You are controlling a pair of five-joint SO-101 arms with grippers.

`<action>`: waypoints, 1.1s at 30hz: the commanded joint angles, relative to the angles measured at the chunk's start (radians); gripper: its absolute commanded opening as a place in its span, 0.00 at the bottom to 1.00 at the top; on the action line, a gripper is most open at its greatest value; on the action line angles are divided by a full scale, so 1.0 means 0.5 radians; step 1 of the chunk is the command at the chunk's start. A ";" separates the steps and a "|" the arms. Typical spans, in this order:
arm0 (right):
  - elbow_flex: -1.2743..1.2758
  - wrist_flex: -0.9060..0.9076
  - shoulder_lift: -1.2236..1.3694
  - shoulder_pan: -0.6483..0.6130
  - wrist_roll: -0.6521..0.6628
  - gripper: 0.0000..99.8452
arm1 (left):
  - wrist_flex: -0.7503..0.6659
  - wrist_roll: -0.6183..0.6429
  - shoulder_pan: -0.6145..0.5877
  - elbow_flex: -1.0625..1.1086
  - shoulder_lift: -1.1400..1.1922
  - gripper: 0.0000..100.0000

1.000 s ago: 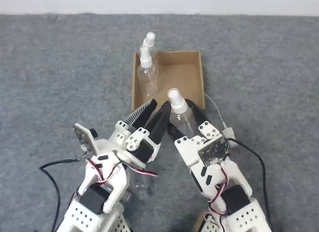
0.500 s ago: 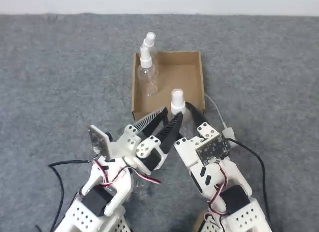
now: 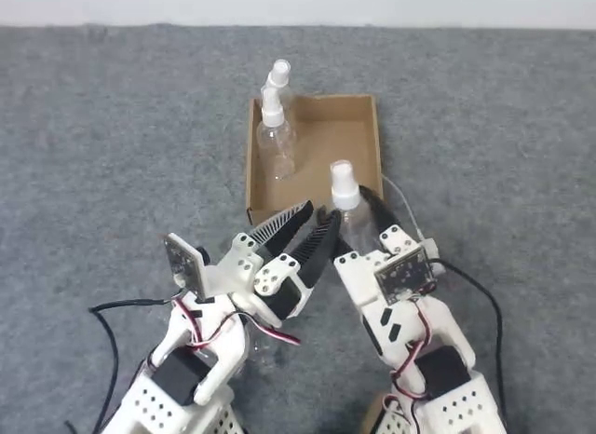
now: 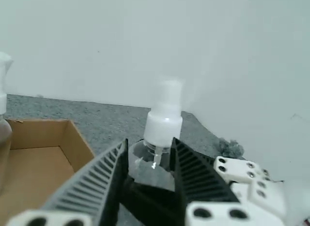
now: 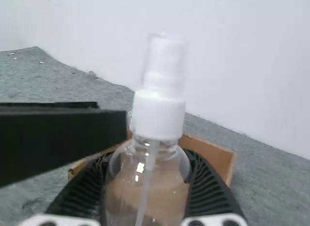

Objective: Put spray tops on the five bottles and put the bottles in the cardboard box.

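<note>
High view, left to right: two capped bottles stand at the far left corner of the cardboard box, unmoved over the last second. Just outside the box's near wall, the left gripper has moved rightward over the last second and now holds still. Its jaws stand partly open and empty, tips just short of the third bottle. That bottle, its spray top seated, sits roughly upright in the right gripper, whose jaws are closed around its body. It has drifted rightward and nearer the box, the top now over the near wall. As I read it, this bottle's capping is finished and the right arm is carrying it in, with two more bottles still to do.
</note>
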 commanded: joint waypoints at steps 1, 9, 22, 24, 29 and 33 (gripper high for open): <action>0.043 -0.008 -0.063 0.078 0.000 0.01 | 0.003 -0.015 -0.006 -0.124 -0.049 0.13; 0.043 -0.002 -0.063 0.124 -0.015 0.01 | 0.003 -0.092 -0.218 -0.302 -0.049 0.13; 0.043 -0.008 -0.060 0.109 -0.015 0.01 | -0.003 0.230 -0.918 -0.247 -0.049 0.03; 0.043 -0.023 -0.060 0.109 -0.015 0.01 | 0.000 0.267 -1.059 -0.238 -0.049 0.01; 0.046 -0.026 -0.060 0.109 -0.018 0.01 | -0.003 0.285 -1.439 -0.238 -0.049 0.01; 0.037 -0.026 -0.063 0.106 -0.021 0.01 | 0.000 0.285 -1.623 -0.229 -0.049 0.01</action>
